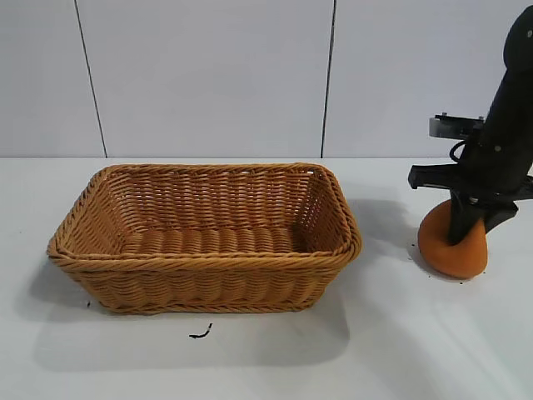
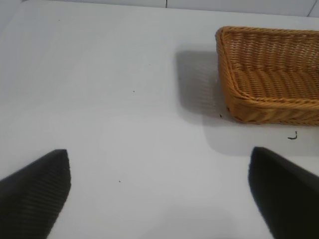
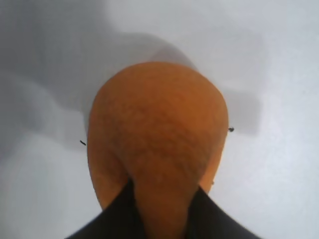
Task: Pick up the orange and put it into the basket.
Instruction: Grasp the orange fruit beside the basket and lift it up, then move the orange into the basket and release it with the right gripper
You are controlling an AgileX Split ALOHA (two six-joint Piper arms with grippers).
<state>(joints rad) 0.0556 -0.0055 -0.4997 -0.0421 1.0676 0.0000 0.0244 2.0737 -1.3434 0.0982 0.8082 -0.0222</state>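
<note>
Right gripper (image 1: 466, 233) points straight down over the orange (image 1: 452, 246), its black fingers (image 3: 199, 216) pinched into the top of the fruit, squeezing the skin into a ridge between them. The orange sits on the white table (image 1: 266, 358) directly under the gripper, touching the surface. The fruit is dull brownish-orange, matte, finely pebbled skin, rounded and a bit drop-shaped, wider at the base, deformed where the fingers press in. A few tiny dark specks lie on the table just beside it. The basket (image 1: 204, 237), tan woven wicker with sloping sides and a braided rim, stands well apart from the gripper, off to its side toward the left arm. Left gripper (image 2: 159, 194) hovers over bare table, fingers spread wide, the basket's corner ahead of it and to one side.
</note>
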